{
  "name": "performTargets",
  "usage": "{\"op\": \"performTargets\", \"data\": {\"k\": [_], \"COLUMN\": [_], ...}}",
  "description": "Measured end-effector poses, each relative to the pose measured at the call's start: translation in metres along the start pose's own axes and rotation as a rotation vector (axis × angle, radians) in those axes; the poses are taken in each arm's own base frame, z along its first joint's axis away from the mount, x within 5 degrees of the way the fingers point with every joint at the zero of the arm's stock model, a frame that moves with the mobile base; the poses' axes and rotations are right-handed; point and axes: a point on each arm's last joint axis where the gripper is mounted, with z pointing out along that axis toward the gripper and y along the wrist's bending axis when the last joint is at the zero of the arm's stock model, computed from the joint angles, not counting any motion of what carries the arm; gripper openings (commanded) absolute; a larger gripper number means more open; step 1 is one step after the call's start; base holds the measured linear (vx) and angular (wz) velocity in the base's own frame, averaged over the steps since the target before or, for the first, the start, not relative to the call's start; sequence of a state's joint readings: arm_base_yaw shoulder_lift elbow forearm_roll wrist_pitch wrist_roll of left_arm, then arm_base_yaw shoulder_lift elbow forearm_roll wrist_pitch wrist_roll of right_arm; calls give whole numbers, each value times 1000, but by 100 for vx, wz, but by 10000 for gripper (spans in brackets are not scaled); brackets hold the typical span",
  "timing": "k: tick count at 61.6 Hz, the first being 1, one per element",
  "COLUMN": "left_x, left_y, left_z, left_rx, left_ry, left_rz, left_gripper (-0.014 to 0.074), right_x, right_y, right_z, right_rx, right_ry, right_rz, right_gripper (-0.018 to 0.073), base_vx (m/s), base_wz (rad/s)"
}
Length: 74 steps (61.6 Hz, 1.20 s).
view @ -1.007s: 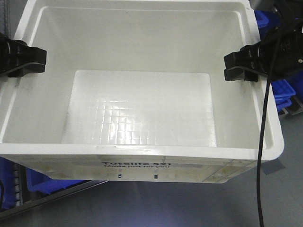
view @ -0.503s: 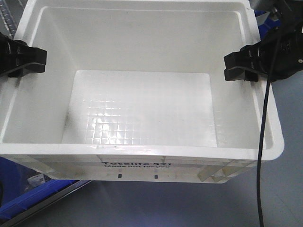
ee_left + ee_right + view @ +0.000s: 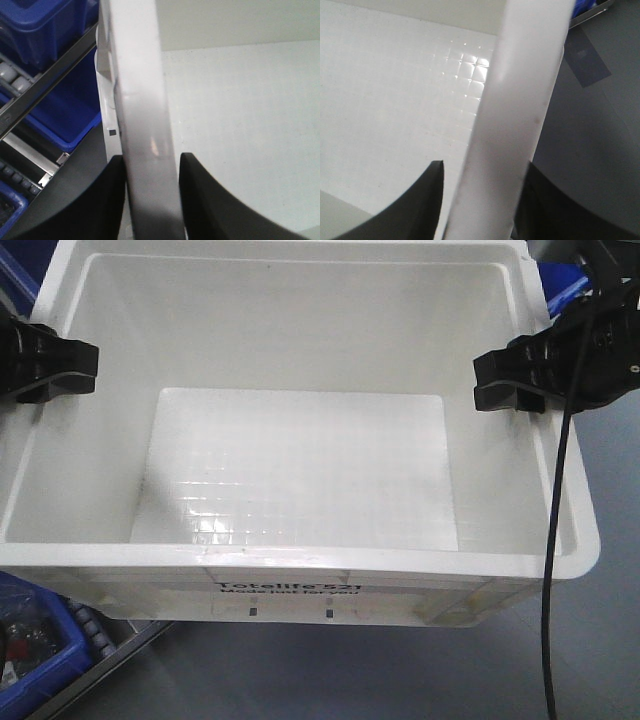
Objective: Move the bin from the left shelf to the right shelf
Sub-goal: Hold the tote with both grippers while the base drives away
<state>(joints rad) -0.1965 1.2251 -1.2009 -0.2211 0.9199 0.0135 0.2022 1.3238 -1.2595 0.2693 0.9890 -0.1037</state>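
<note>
Bin (image 3: 300,330) hangs clear of any shelf, carried between both arms over grey floor (image 3: 400,670), with blue bins (image 3: 45,25) on a rack (image 3: 50,84) just beyond its left wall. Left fingers (image 3: 60,365) are clenched across the left side rim (image 3: 147,125), one inside the wall and one outside; right fingers (image 3: 505,380) pinch the opposite rim the same way. Interior is empty, so you should expect a light load. Moulded plastic looks stiff, with ribbing under the rim, though the tall side walls may bow a little under a squeeze. Surface is smooth and glossy, so judged slippery, and each grasp covers only a narrow strip of rim. Both holds sit toward the far half of the sides, so the near, printed end may dip or pivot about the two pinch points. Hold both arms level and matched in pace, or the rim could slide out of one side. Rim on the side walls is the sensible hold; bare walls offer nothing to catch. Mind the black cable (image 3: 553,540) draped across the right corner.
</note>
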Motion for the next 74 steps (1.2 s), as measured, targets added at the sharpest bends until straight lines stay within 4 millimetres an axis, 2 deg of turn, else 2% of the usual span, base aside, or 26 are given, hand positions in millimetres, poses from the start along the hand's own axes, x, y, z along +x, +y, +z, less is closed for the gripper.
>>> {"op": "performTargets", "data": {"k": [74], "left_x": [0], "left_y": [0], "left_z": [0], "left_rx": [0], "left_ry": [0], "left_rz": [1], "left_gripper": [-8], "right_x": [0], "right_y": [0], "right_z": [0], "right_rx": [0], "right_ry": [1], "right_rz": [0], "right_gripper": [-4], "base_vx": [12], "base_wz": [-39]}}
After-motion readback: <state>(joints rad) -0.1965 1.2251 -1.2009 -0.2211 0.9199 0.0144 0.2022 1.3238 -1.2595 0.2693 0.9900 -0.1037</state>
